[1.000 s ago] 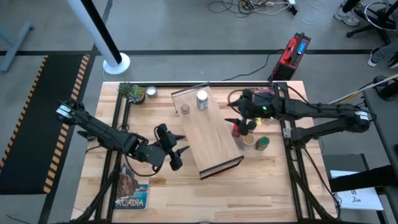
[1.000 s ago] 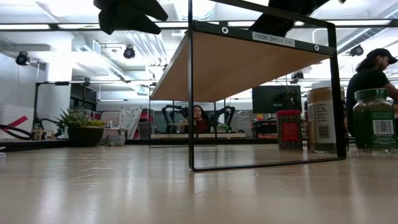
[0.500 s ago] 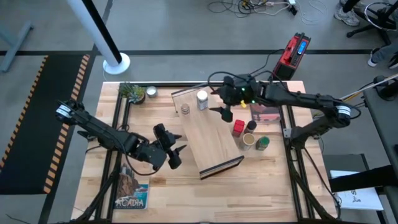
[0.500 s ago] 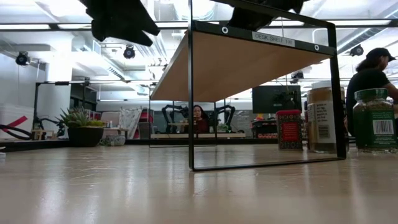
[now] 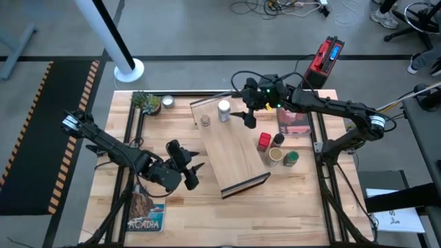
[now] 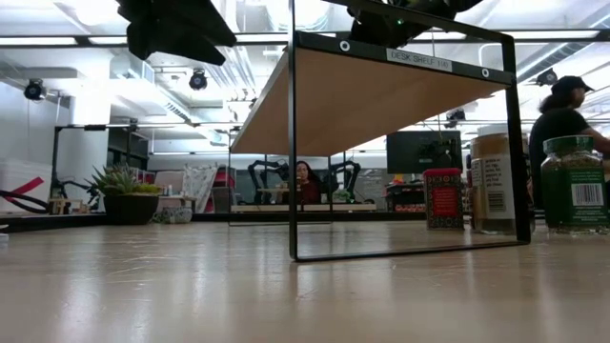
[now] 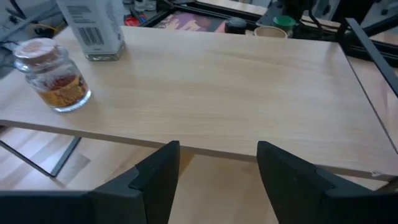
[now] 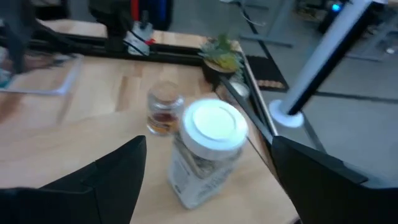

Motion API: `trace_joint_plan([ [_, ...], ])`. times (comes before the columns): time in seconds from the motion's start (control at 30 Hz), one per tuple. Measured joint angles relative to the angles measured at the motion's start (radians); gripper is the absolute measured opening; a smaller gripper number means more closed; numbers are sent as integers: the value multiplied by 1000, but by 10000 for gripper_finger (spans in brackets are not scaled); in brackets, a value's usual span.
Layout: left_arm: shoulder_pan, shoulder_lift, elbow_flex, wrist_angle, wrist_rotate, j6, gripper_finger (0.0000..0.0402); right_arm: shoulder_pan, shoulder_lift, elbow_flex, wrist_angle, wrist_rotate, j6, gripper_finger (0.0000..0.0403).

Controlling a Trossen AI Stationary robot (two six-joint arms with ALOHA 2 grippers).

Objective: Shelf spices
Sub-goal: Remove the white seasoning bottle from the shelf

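Risk: knocking over white-capped jar (image 8: 208, 152) or small brown jar (image 8: 164, 113) already on shelf (image 5: 231, 148); wide-spread right gripper (image 5: 249, 118) hovering just beside them, holding nothing.
Left gripper (image 5: 193, 172): parted, empty, beside shelf's long edge.
Unshelved: red tin (image 5: 263, 141) and three other jars, off shelf's right side.
Surface: light-wood table (image 5: 186, 220).
Room: person (image 6: 562, 124) in background.

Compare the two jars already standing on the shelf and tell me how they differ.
The white-capped jar is taller than the small brown jar. The white-capped jar has a broad flat white lid and a pale printed label; the small brown jar has a clear glass body showing reddish-brown contents and a small pale stopper. Both stand upright, side by side but apart, near one end of the shelf.
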Motion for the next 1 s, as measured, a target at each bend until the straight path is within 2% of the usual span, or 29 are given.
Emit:
trace_joint_plan([
  [0.13, 0, 0, 0, 0, -5, -11, 204, -31, 14, 0, 5, -95, 31, 321],
  [0.3, -5, 0, 0, 1, -8, -16, 204, -50, 44, 0, 50, -112, 44, 316],
  [0.43, -5, 0, 0, 1, -15, -14, 204, -64, 83, 0, 113, -202, 80, 316],
  [0.57, -5, 0, 0, 1, -16, -3, 204, -73, 126, 0, 144, -206, 86, 318],
  [0.7, -5, 0, 0, 1, -16, 1, 204, -78, 160, 0, 200, -263, 109, 314],
  [1.0, -5, 0, -6, 2, -14, -1, 204, -82, 208, 4, 293, -317, 134, 302],
])
